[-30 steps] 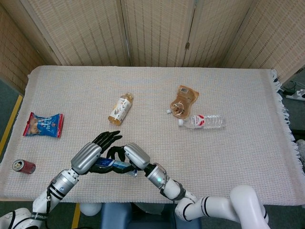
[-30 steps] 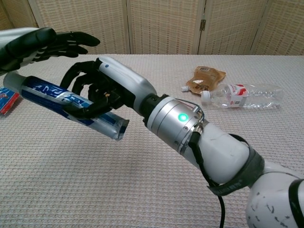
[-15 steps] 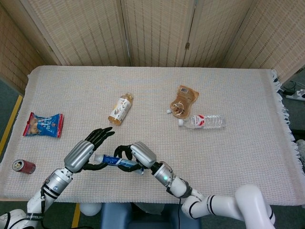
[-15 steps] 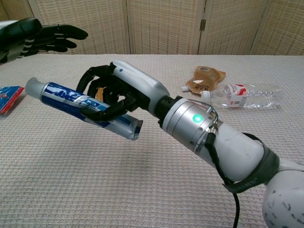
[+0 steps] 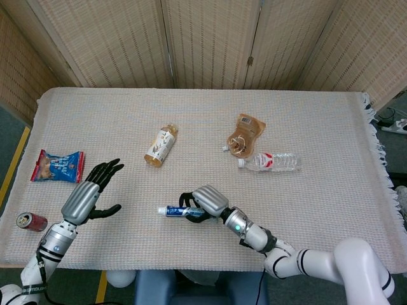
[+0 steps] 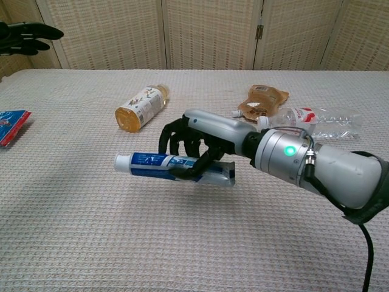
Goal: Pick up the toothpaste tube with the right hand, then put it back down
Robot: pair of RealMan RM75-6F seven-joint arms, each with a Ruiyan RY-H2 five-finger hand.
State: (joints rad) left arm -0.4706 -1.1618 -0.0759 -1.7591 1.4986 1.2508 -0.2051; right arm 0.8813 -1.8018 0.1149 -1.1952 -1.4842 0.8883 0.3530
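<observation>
A blue and white toothpaste tube (image 6: 173, 165) (image 5: 176, 211) lies level in my right hand (image 6: 203, 143) (image 5: 205, 202), which grips its crimped end from above while the white cap points to the left. The tube hangs low over the table near the front edge; whether it touches the cloth I cannot tell. My left hand (image 5: 87, 195) (image 6: 24, 33) is off to the left, fingers spread, holding nothing.
A yellow drink bottle (image 5: 160, 145) lies behind the tube. A brown pouch (image 5: 245, 132) and a clear water bottle (image 5: 270, 161) lie at the right. A snack bag (image 5: 57, 166) and a red can (image 5: 30, 221) sit at the left edge of the table (image 5: 318, 121).
My right hand has carried the tube to the right and lower, levelling it out. My left hand has drawn away to the left, clear of the tube.
</observation>
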